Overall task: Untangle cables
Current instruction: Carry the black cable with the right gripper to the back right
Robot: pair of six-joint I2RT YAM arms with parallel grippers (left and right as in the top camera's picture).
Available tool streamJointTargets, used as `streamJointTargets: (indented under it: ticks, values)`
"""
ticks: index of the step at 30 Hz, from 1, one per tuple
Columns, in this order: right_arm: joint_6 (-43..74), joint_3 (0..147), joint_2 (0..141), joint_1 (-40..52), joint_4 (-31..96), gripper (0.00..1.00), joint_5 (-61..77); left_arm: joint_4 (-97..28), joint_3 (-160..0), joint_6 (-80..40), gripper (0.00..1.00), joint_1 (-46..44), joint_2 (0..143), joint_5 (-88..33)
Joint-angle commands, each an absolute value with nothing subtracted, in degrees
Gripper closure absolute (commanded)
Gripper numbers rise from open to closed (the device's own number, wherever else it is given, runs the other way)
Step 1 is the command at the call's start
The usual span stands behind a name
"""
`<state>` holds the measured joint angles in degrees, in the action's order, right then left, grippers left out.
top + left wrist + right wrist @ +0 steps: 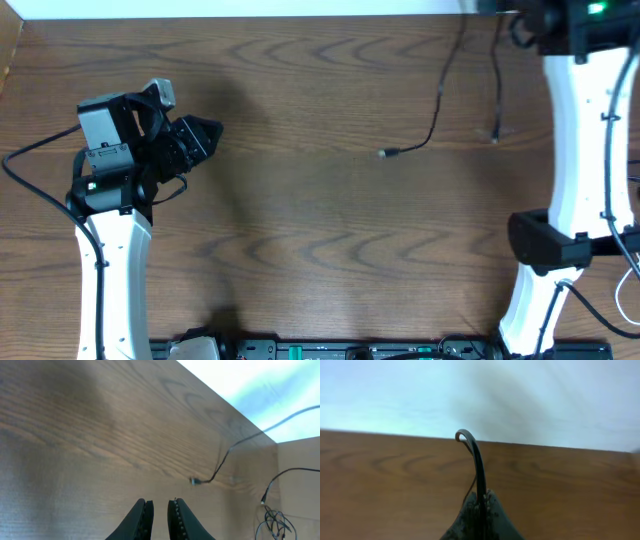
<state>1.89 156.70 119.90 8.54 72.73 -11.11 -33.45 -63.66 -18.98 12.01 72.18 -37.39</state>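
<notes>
Black cable (439, 100) looks light and limp; the right hand (481, 499) pinches it shut. Left hand (161, 516), nearly closed, holds nothing. Grip best just behind the plug (384, 153).

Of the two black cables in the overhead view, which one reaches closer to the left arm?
The curving cable, its plug lying mid-table; the straighter cable ends beside the right arm.

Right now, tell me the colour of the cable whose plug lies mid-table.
The cable is black; the overhead view shows it best.
</notes>
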Motion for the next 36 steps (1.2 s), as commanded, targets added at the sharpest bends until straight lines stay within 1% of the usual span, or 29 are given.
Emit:
streamJointTargets:
  ticks: [1,5,12,20,23,31,36]
  values:
    - [0.7,157.5,119.5,1.6,73.2,0.99,-13.5,-34.7,-65.1,-17.7,0.84,12.1,71.4,-38.4]
    - [0.5,157.5,119.4,-7.4,76.1,0.99,-13.5,-35.4,-65.1,-17.7,0.83,12.1,71.3,-38.6]
    - [7.8,157.5,116.3,-22.4,76.3,0.99,-11.9,-35.8,-65.1,-17.7,0.83,12.1,70.0,-39.8]
    - [10.3,157.5,110.8,-35.7,75.2,0.99,-2.6,-36.9,-65.1,-17.6,0.83,12.1,66.1,-40.1]
    - [11.3,157.5,110.8,-37.9,75.2,0.99,-0.2,-37.3,-65.1,-17.6,0.83,12.1,64.2,-40.1]
    - [12.2,157.5,113.7,-37.4,73.6,0.99,0.7,-38.3,-65.1,-16.3,0.83,9.9,59.3,-40.1]
    - [12.2,157.4,118.1,-37.4,72.7,0.99,4.5,-39.8,-65.1,-16.1,0.83,7.8,57.1,-40.1]
